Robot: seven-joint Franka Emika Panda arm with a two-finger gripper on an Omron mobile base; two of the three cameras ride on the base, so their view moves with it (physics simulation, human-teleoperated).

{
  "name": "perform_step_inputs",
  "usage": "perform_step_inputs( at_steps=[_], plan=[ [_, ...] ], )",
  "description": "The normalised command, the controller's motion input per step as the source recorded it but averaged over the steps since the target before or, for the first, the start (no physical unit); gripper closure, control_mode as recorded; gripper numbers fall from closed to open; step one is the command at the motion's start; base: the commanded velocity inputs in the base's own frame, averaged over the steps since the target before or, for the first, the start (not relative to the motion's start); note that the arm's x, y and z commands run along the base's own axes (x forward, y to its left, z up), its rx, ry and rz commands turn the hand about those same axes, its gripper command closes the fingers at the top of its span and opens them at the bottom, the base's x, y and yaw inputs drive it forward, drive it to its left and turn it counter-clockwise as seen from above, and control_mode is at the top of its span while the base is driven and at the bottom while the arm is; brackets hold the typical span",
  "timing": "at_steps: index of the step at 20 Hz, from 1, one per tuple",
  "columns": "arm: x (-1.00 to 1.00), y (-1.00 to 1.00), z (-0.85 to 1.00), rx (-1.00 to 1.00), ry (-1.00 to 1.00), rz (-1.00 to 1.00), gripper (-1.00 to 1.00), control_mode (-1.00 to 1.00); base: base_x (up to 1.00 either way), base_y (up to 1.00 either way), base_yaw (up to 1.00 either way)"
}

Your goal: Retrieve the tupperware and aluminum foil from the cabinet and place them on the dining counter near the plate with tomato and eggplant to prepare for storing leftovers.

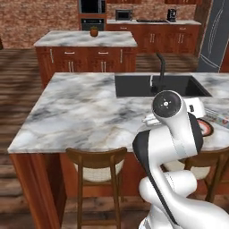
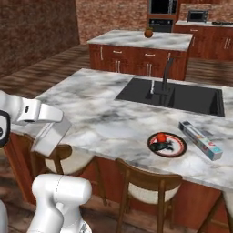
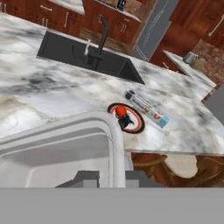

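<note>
My gripper (image 2: 58,120) is shut on the rim of the tupperware (image 2: 50,135), a translucent grey-white container that hangs tilted over the near left edge of the dining counter (image 2: 104,118). In the hand view the tupperware (image 3: 57,148) takes up the lower left, its rim running down between my fingertips (image 3: 89,178). The plate (image 2: 167,144) with a red tomato (image 2: 160,137) and dark eggplant lies further right on the marble. Just beyond it lies the aluminum foil (image 2: 200,139). From the hand, the plate (image 3: 129,121) and the aluminum foil (image 3: 146,108) lie ahead. Wooden cabinets are in view beyond the counter.
A black sink (image 2: 175,95) with a black faucet (image 2: 166,75) is set into the counter's far side. Wooden stools (image 2: 148,184) stand along the near edge. An island (image 1: 85,39) with a small potted plant (image 1: 94,31) stands behind. In the left base view my own arm hides part of the plate (image 1: 208,128).
</note>
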Motion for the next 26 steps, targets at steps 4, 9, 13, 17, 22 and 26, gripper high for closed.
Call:
perform_step_inputs(
  at_steps=[4, 9, 13, 17, 22, 26],
  plan=[
    [0.0, 0.0, 0.0, 0.0, 0.0, 0.0, 1.0, 1.0, -0.05, -1.0, 0.02],
    [0.0, 0.0, 0.0, 0.0, 0.0, 0.0, 1.0, 1.0, -0.32, -0.5, -0.15],
    [0.0, 0.0, 0.0, 0.0, 0.0, 0.0, 1.0, 1.0, 0.19, -0.43, -0.24],
    [0.0, 0.0, 0.0, 0.0, 0.0, 0.0, 1.0, 1.0, 0.72, -0.12, -0.09],
    [0.46, 0.0, -0.01, 0.06, -0.08, 0.0, 1.0, -1.0, 0.3, -0.01, 0.0],
    [0.75, 0.0, -0.02, 0.11, -0.12, 0.0, 1.0, -1.0, 0.0, 0.0, 0.0]
  ],
)
